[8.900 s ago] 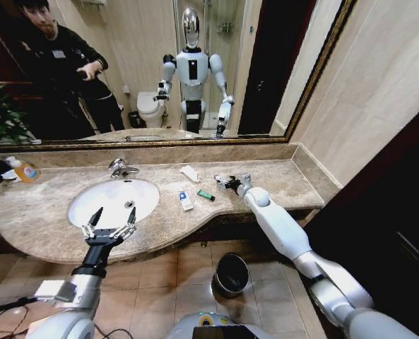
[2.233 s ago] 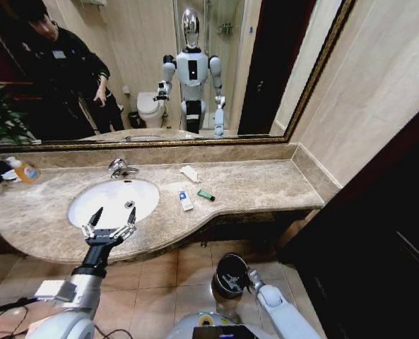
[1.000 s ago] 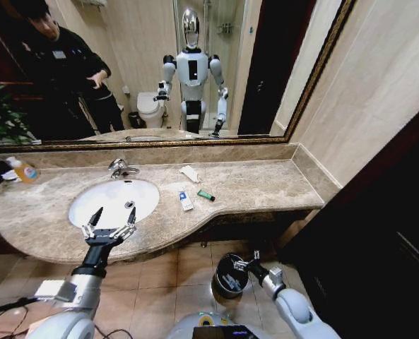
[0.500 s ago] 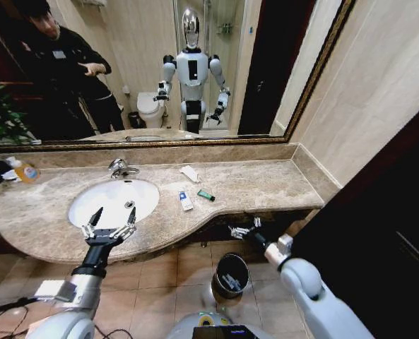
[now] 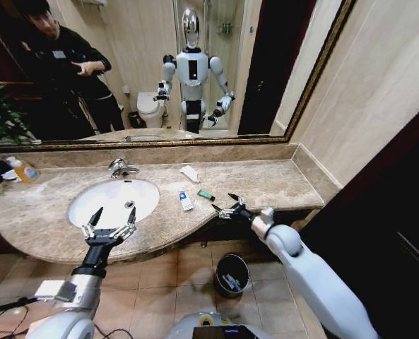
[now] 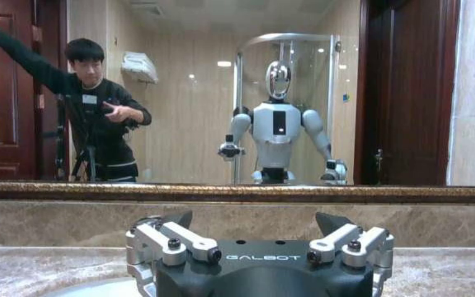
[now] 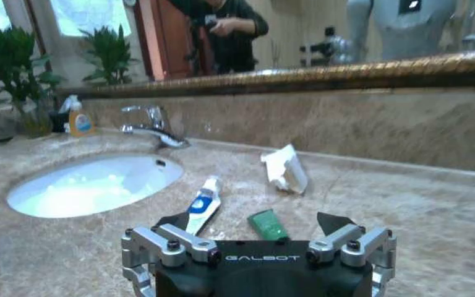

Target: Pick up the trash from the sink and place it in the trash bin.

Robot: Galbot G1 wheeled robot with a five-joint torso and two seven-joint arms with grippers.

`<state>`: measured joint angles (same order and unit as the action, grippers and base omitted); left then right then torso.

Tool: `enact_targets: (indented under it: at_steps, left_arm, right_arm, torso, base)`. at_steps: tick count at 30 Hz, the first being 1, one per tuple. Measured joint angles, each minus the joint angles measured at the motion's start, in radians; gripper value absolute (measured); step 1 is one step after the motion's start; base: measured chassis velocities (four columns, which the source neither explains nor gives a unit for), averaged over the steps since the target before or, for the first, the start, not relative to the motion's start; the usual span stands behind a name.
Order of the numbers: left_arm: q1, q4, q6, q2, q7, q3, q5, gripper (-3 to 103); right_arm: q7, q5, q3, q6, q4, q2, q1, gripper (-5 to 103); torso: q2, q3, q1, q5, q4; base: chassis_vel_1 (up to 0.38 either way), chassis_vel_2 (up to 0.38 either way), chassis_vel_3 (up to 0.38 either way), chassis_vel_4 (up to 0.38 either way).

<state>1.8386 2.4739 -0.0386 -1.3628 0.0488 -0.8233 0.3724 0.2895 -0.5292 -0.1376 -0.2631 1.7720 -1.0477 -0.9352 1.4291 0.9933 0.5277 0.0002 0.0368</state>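
The white oval sink (image 5: 114, 201) is set in the beige marble counter. To its right lie pieces of trash: a blue-white tube (image 5: 186, 200) (image 7: 200, 207), a green tube (image 5: 206, 195) (image 7: 268, 224) and a crumpled white tissue (image 5: 189, 173) (image 7: 286, 169). My right gripper (image 5: 228, 207) (image 7: 254, 221) is open at the counter's front edge, just short of the green tube, with nothing in it. My left gripper (image 5: 109, 227) (image 6: 254, 219) hangs open over the sink's front rim. The black trash bin (image 5: 231, 274) stands on the floor below the counter.
A chrome tap (image 5: 121, 168) stands behind the sink. An orange-labelled soap bottle (image 5: 24, 170) sits at the counter's far left. A wide mirror runs along the back wall. A dark door panel stands to the right.
My right arm has risen from the trash bin on the floor to counter height, open, near the green tube. The left arm has not moved.
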Motion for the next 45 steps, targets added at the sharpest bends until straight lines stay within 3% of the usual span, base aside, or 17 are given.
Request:
enact_targets:
  at_steps: [11, 29, 31, 33, 35, 38, 45]
  left_arm:
    - [0.0, 0.0, 0.0, 0.0, 0.0, 0.0, 0.0, 100]
    - [0.0, 0.0, 0.0, 0.0, 0.0, 0.0, 0.0, 100]
    - [0.0, 0.0, 0.0, 0.0, 0.0, 0.0, 0.0, 100]
    - [0.0, 0.0, 0.0, 0.0, 0.0, 0.0, 0.0, 100]
    - [0.0, 0.0, 0.0, 0.0, 0.0, 0.0, 0.0, 100]
    - [0.0, 0.0, 0.0, 0.0, 0.0, 0.0, 0.0, 100]
    - [0.0, 0.0, 0.0, 0.0, 0.0, 0.0, 0.0, 100]
  right_arm:
    - [-0.03, 0.03, 0.155, -0.019, -0.165, -0.082, 0.189, 100]
    - [-0.021, 0.038, 0.162, -0.01, -0.262, -0.071, 0.235, 103]
    - [-0.021, 0.039, 0.161, -0.01, -0.262, -0.071, 0.233, 100]
    - [-0.021, 0.044, 0.157, -0.01, -0.261, -0.073, 0.225, 86]
    - [-0.021, 0.045, 0.157, -0.01, -0.261, -0.073, 0.223, 86]
    - [-0.022, 0.057, 0.153, -0.009, -0.261, -0.077, 0.214, 71]
    - [-0.023, 0.062, 0.152, -0.01, -0.26, -0.079, 0.207, 65]
  torso:
    - [0.0, 0.0, 0.0, -0.0003, 0.0001]
    - [0.0, 0.0, 0.0, -0.0003, 0.0]
    - [0.0, 0.0, 0.0, -0.0003, 0.0]
    - [0.0, 0.0, 0.0, -0.0002, 0.0]
    - [0.0, 0.0, 0.0, -0.0002, 0.0]
    - [0.0, 0.0, 0.0, -0.0002, 0.0]
    - [0.0, 0.0, 0.0, -0.0002, 0.0]
  base:
    - [0.0, 0.0, 0.0, 0.0]
    - [0.0, 0.0, 0.0, 0.0]
    - [0.0, 0.0, 0.0, 0.0]
    - [0.0, 0.0, 0.0, 0.0]
    - [0.0, 0.0, 0.0, 0.0]
    - [0.0, 0.0, 0.0, 0.0]
    - [0.0, 0.0, 0.0, 0.0]
